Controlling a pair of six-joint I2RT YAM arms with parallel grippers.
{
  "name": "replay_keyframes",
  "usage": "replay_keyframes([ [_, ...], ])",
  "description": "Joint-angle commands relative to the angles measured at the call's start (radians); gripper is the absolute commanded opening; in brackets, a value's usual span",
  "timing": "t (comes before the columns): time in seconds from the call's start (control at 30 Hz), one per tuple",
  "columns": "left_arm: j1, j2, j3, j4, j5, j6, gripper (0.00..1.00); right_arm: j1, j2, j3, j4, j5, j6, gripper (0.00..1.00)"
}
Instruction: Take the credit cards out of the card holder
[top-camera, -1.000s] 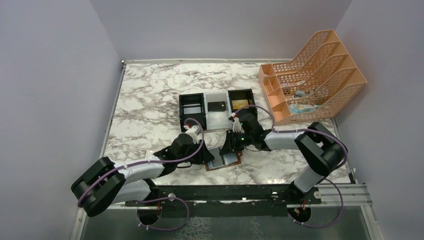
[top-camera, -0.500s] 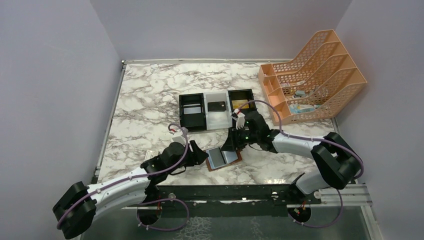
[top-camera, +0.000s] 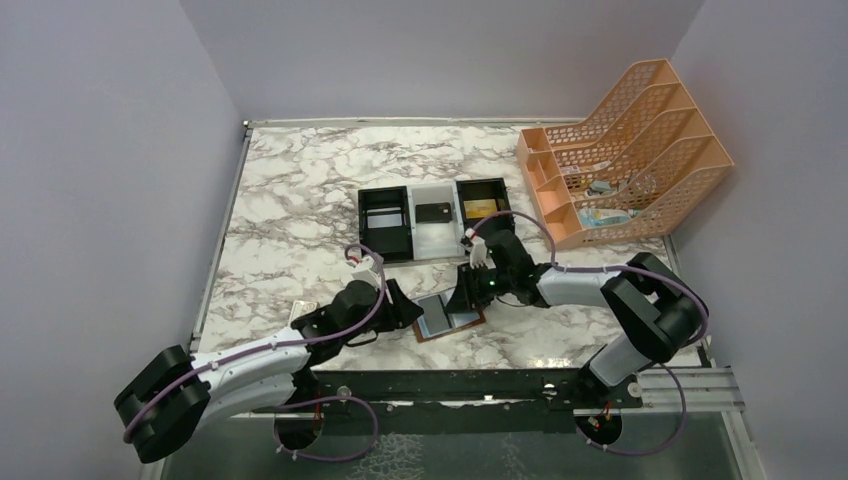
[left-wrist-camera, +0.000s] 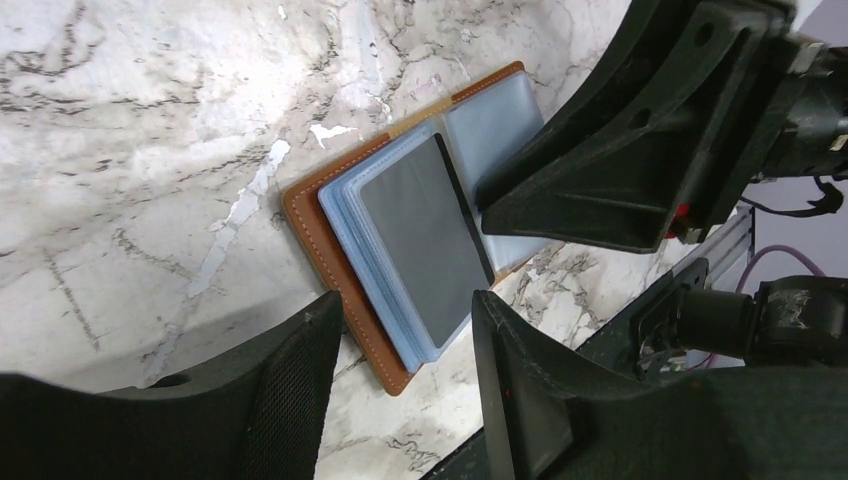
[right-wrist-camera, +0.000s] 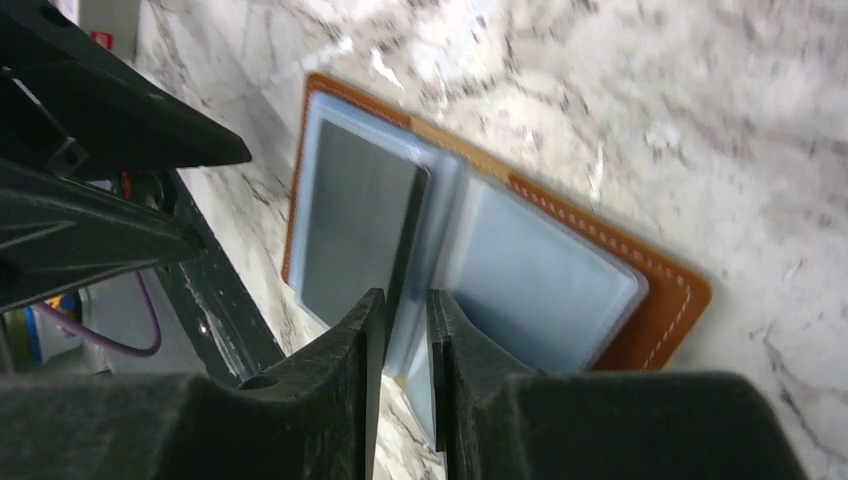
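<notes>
The card holder (top-camera: 448, 318) lies open near the table's front edge, brown leather (left-wrist-camera: 312, 222) with pale blue pockets (right-wrist-camera: 540, 285). A grey credit card (left-wrist-camera: 422, 240) shows in the top pocket of its left half (right-wrist-camera: 350, 220). My right gripper (right-wrist-camera: 405, 300) stands over the fold, jaws nearly together with nothing pinched between them. My left gripper (left-wrist-camera: 405, 300) hovers open just off the holder's left edge, nothing between its fingers. In the top view the left gripper (top-camera: 402, 311) and right gripper (top-camera: 468, 296) flank the holder.
Behind the holder stands a black-and-white three-compartment tray (top-camera: 388, 232) with a dark card (top-camera: 433, 212) and a gold card (top-camera: 480, 207). At the back right is an orange file rack (top-camera: 625, 150). A small pale flat piece (top-camera: 303, 311) lies left of the left arm. A black rail (top-camera: 450, 385) lines the front edge.
The left arm has drawn back a little toward the near left, its gripper still beside the holder. The right gripper has stayed over the fold while its arm shifted a little.
</notes>
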Motion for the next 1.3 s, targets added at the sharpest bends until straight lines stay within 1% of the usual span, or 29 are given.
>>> replay_keyframes([
  [0.0, -0.003, 0.073, 0.061, 0.059, 0.073, 0.030, 0.51, 0.001, 0.028, -0.081, 0.083, -0.054, 0.087, 0.20],
  [0.13, -0.003, 0.127, 0.081, 0.070, 0.085, 0.053, 0.45, 0.001, 0.021, -0.168, 0.173, -0.047, 0.177, 0.17],
  [0.3, -0.004, 0.170, 0.117, 0.068, 0.095, 0.089, 0.45, 0.002, -0.030, -0.239, 0.223, -0.026, 0.239, 0.17],
  [0.43, -0.005, 0.213, 0.146, 0.051, 0.090, 0.112, 0.44, 0.001, -0.091, -0.240, 0.215, -0.021, 0.253, 0.22],
  [0.57, -0.007, 0.263, 0.175, 0.053, 0.113, 0.128, 0.42, 0.001, -0.156, -0.230, 0.208, -0.006, 0.277, 0.29],
  [0.67, -0.010, 0.271, 0.181, 0.054, 0.119, 0.124, 0.41, 0.001, -0.172, -0.193, 0.173, -0.011, 0.259, 0.28],
  [0.77, -0.015, 0.254, 0.173, 0.053, 0.120, 0.120, 0.41, 0.002, -0.164, -0.153, 0.120, -0.016, 0.218, 0.28],
  [0.87, -0.021, 0.242, 0.162, 0.052, 0.136, 0.112, 0.41, 0.001, -0.129, -0.114, 0.070, -0.013, 0.185, 0.25],
  [1.0, -0.036, 0.250, 0.160, 0.040, 0.141, 0.098, 0.41, 0.002, -0.072, -0.094, 0.065, -0.031, 0.163, 0.22],
  [1.13, -0.055, 0.262, 0.164, 0.040, 0.148, 0.094, 0.40, 0.001, -0.028, -0.093, 0.048, -0.020, 0.148, 0.22],
  [1.27, -0.071, 0.306, 0.178, 0.036, 0.156, 0.089, 0.40, 0.001, 0.003, -0.109, 0.062, -0.030, 0.156, 0.18],
])
